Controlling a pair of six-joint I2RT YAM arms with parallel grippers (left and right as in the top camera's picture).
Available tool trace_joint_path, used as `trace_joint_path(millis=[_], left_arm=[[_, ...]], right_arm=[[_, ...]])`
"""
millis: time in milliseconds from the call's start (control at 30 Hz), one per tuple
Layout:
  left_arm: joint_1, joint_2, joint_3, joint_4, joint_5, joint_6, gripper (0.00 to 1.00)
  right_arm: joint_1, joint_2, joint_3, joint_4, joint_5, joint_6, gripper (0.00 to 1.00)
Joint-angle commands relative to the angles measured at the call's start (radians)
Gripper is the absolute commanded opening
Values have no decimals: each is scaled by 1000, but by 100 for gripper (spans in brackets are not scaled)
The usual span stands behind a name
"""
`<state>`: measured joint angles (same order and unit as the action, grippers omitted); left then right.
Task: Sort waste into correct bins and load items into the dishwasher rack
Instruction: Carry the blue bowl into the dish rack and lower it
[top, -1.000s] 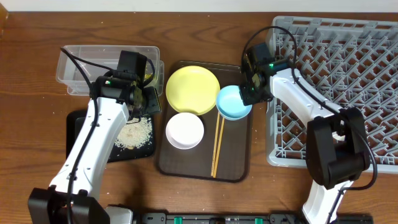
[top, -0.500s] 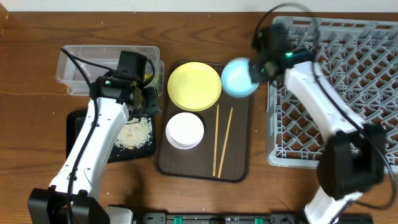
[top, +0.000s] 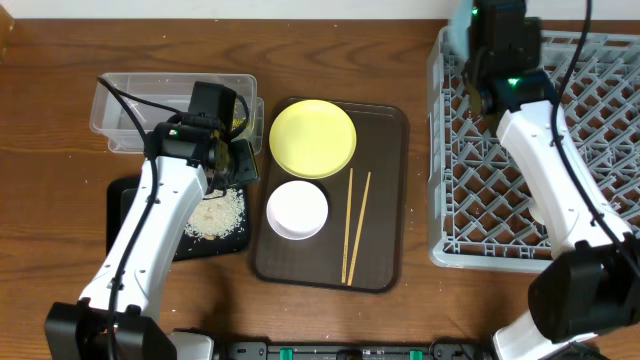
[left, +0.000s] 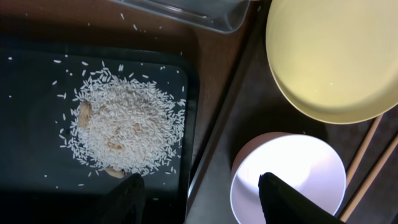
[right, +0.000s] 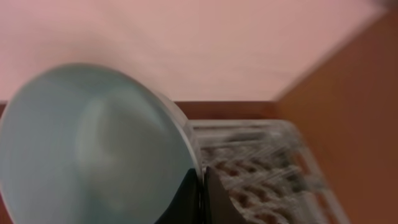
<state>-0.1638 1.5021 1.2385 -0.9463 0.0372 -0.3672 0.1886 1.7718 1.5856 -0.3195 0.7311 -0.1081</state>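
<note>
While over the rack (top: 590, 120), right gripper (right: 202, 190) clamped on light blue bowl (right: 93, 149), left gripper (left: 202, 199) apart

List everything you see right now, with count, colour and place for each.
dishwasher rack: 1, grey, right
serving tray: 1, dark brown, centre
plate: 1, yellow, on serving tray
white bowl: 1, on serving tray beside plate
chopsticks: 2, wooden, on serving tray
clear tub: 1, transparent, far left
black tray: 1, black, left
rice pile: 1, whitish, in black tray
light blue bowl: 1, held above rack
left pincer: 1, black, open, over black tray's edge
right pincer: 1, black, shut on light blue bowl
</note>
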Motion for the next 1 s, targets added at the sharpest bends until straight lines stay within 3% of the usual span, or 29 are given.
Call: trace_joint_path(millis=[0, 500, 967], left_arm=[[4, 2, 9, -7, -19, -9, 61], [4, 2, 9, -11, -19, -9, 62], [4, 2, 9, -18, -19, -9, 62]], right_arm=[[-30, 34, 5, 31, 208, -29, 1], [-60, 243, 5, 107, 196, -27, 1], [-5, 276, 3, 79, 180, -26, 1]])
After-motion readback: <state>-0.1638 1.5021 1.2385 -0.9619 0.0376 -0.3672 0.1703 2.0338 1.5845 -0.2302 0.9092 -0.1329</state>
